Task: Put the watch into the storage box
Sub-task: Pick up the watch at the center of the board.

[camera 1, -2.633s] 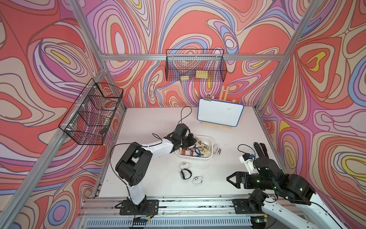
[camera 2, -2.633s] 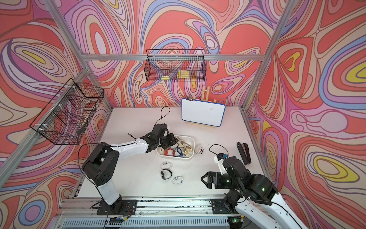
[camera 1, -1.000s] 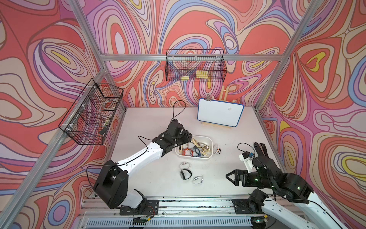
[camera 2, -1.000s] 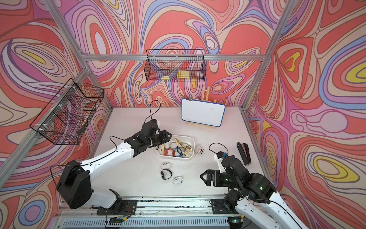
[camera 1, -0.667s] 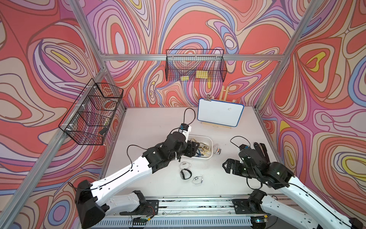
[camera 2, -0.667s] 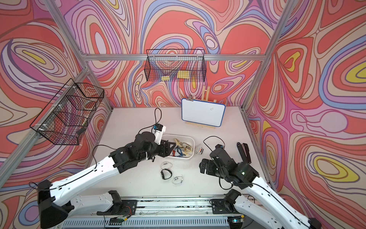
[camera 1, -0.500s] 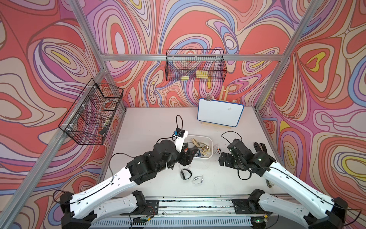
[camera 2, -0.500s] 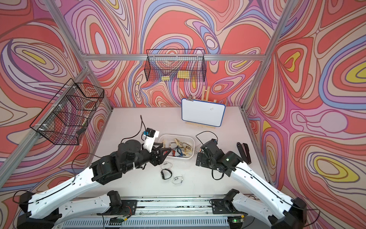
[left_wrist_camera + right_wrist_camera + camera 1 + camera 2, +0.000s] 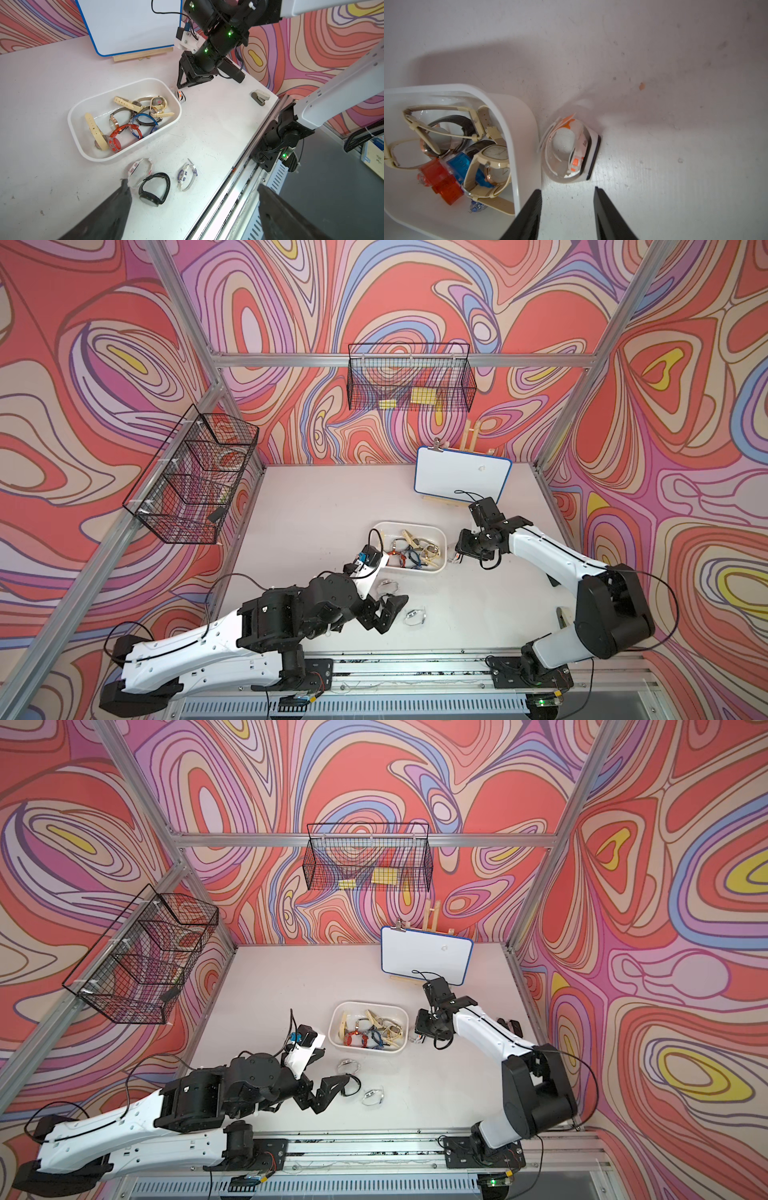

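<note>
1. The storage box [image 9: 411, 570] [image 9: 365, 1049] sits on the bench [image 9: 311, 510] about midway between the front and far edges, right of centre. In it lie several watches in a heap: beige-strapped ones, a dark-strapped one, a translucent red one and a translucent blue one.
2. A white-and-orange watch [image 9: 566, 151] [image 9: 454, 559] stands on its edge on the bench, outside the box and just beside its right-hand short wall [image 9: 525, 133]. I cannot tell whether it touches the wall.
3. The right gripper [image 9: 567, 190] points down at that spot. Its jaws are partly spread and nothing is pinched. The watch lies just ahead of the fingertips, not between them.
4. Three more watches lie between the box and the bench's front edge.
   - A white-and-red watch [image 9: 139, 170] [image 9: 348, 1064] is nearest the box.
   - A black watch [image 9: 154, 188] lies just beside it, towards the front edge.
   - A white-and-blue watch [image 9: 186, 176] [image 9: 414, 616] lies to the right of both.
5. The left gripper [image 9: 192, 186] [image 9: 330, 1094] hangs over this group with its jaws spread wide, holding nothing. In both top views one finger covers part of the black watch.
6. A blue-edged whiteboard [image 9: 461, 477] leans on a wooden easel near the far edge, towards the right corner.
7. Black wire baskets hang on the left wall [image 9: 195, 481] and the rear wall [image 9: 409, 383].
</note>
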Tool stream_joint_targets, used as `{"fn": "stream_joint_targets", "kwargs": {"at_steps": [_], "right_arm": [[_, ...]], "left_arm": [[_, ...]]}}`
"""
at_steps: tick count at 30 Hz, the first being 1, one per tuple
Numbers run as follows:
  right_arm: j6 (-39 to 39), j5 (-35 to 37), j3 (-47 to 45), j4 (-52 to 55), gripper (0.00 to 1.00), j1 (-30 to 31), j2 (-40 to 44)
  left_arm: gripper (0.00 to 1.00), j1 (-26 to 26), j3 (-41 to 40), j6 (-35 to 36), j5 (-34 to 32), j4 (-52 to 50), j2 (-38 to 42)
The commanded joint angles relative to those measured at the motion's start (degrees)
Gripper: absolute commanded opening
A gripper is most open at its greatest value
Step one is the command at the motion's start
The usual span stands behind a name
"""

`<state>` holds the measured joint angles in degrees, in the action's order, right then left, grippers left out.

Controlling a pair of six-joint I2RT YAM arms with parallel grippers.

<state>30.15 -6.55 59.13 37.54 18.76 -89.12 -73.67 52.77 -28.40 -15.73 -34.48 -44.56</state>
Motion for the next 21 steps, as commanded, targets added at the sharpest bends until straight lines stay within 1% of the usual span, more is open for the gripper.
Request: {"fn": "stream_joint_targets", "kwargs": {"at_steps": [1, 6, 7, 16, 21], "right_arm": [[-3.46, -0.46, 2.22, -1.45, 0.37, -0.22, -2.57], [-5.71, 1.72, 4.49, -1.03, 0.25, -0.22, -6.63], [-5.99, 2.39, 4.71, -1.10, 0.24, -0.21, -7.21], [-7.44, 3.04, 4.83, -3.68, 0.19, -0.22, -10.68], [-8.15, 4.08, 5.46, -3.90, 0.18, -0.23, -11.29]], "left_arm": [[0.99, -0.58, -1.15, -2.00, -1.84, -1.64, 0.85], [1.00, -0.69, -1.88, -2.73, -1.87, -1.36, 1.72], [0.99, -0.77, -1.81, -2.82, -1.89, -1.53, 1.80], [0.99, -1.32, -1.86, -2.32, -0.53, -1.18, 0.67], [0.99, -3.13, -1.33, -1.82, -2.41, -1.88, -0.91]]}}
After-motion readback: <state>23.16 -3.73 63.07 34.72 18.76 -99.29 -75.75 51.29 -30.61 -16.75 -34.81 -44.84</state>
